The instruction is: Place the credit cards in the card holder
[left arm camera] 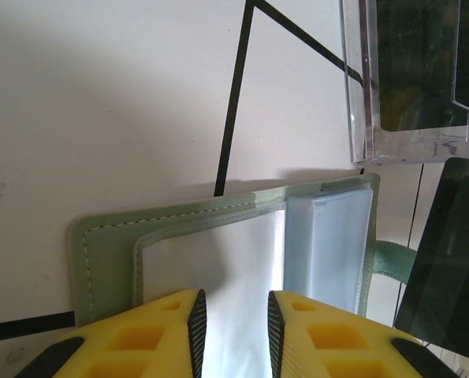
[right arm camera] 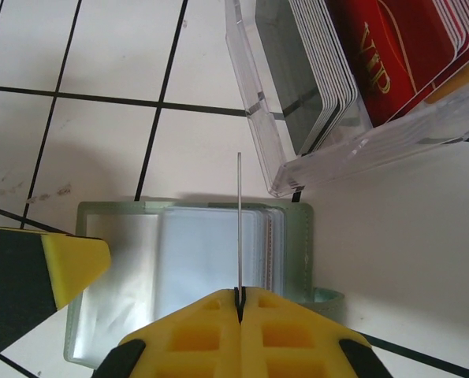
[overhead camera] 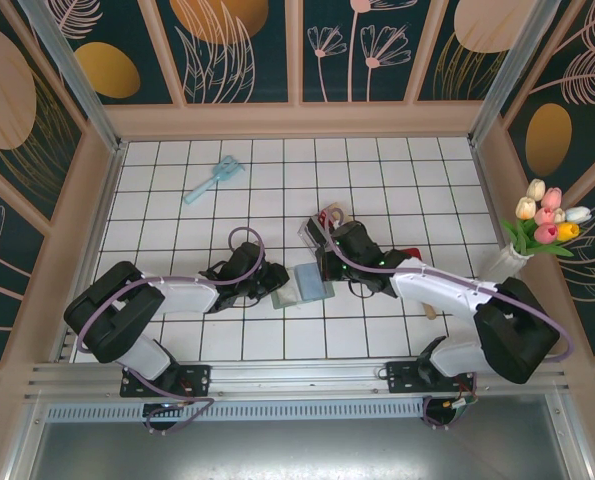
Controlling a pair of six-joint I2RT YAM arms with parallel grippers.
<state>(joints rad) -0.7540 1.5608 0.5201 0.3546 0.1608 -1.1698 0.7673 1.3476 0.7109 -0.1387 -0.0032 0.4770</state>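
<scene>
My right gripper (right arm camera: 239, 293) has its jaws pinched tight on one credit card (right arm camera: 239, 220), which I see edge-on as a thin line running straight out from the fingertips. Directly beneath it lies the card holder (right arm camera: 108, 206), open flat on the tiled bench (right arm camera: 100, 63) with its clear sleeves (right arm camera: 202, 252) facing up. The card is over the target, its long axis pointing away from the jaws toward the clear plastic box (right arm camera: 258, 134). Its face, though, stands square to the sleeves. I judge the coming move turns on tipping it down to a sleeve mouth, and I cannot tell which edge opens. The remaining credit cards (right arm camera: 329, 71) stand in that box, just beyond the holder. My left gripper (left arm camera: 232, 303) sits over the holder's other flap, jaws slightly parted with nothing between them, seemingly steadying it. The right arm is the one placed to insert.
</scene>
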